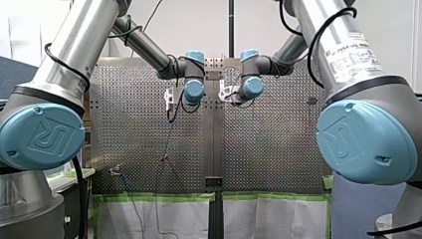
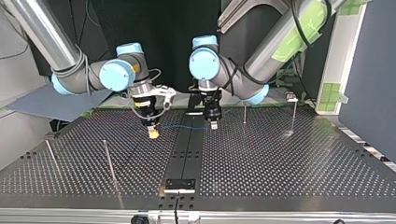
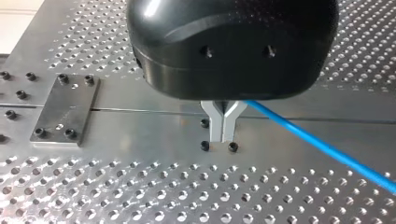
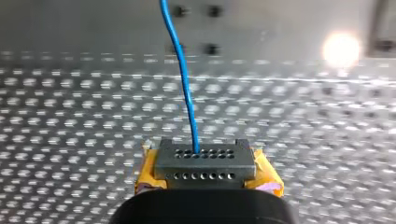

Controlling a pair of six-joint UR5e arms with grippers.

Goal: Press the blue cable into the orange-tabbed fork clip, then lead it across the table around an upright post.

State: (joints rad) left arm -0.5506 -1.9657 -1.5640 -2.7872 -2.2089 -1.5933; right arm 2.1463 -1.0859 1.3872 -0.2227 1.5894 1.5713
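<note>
Hanging just above the counter (image 2: 280, 168), the blue cable (image 3: 317, 142) spans between our two pincers near the counter's middle. We judge it thin, light and limp. It sags slightly across the span, would slide through a loose pinch, and would kink if bent hard. Best to hold it close to the stretch being seated and keep the span between grips short.

Our right pincer (image 4: 205, 154), with yellow pads, is clamped on the cable, which leaves straight ahead from between the tips. Our left pincer (image 3: 222, 135) has its metal fingers together with the cable coming out right beside them. We read that as gripped, though the contact itself is hidden.

We can't pick out the orange-tabbed fork clip. An upright post (image 2: 244, 113) stands near our left pincer, and a second post (image 2: 294, 115) stands further toward the top view's right. No container shows.
</note>
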